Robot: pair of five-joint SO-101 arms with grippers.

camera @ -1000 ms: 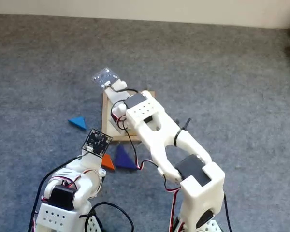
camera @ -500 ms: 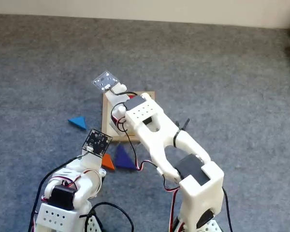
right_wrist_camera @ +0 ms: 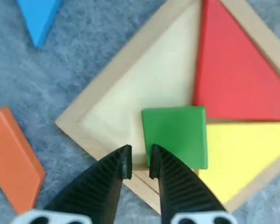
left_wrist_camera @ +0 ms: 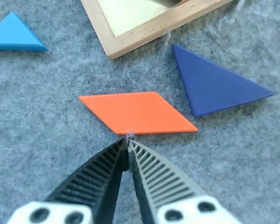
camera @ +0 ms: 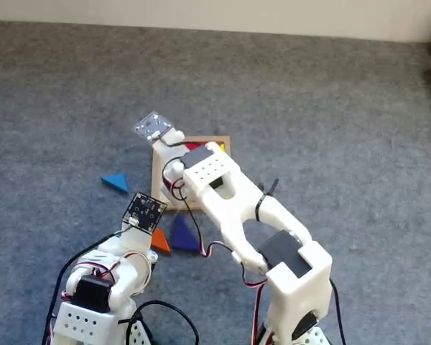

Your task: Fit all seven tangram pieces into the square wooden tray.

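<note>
Left gripper (left_wrist_camera: 128, 142) is pinched completely shut with nothing in it, tips right at the near long edge of the orange parallelogram (left_wrist_camera: 137, 112), which lies flat on the grey felt (left_wrist_camera: 42, 135). A dark blue triangle (left_wrist_camera: 214, 84) sits just past it on one side, a light blue triangle (left_wrist_camera: 14, 35) farther out on the other, and the wooden tray (left_wrist_camera: 144, 32) straight beyond.

Right gripper (right_wrist_camera: 140, 151) is open just a crack, empty, over the tray rim. The green square (right_wrist_camera: 175, 135) is just ahead of its tips, with the red triangle (right_wrist_camera: 233, 79) and yellow triangle (right_wrist_camera: 242, 158) beyond.

My guess is these pieces are thin, stiff, light and kinda slick. I'd open wider than the parallelogram's short width and pinch across its two long edges. The felt should give a bit. Shut tips would probably just shove it.
</note>
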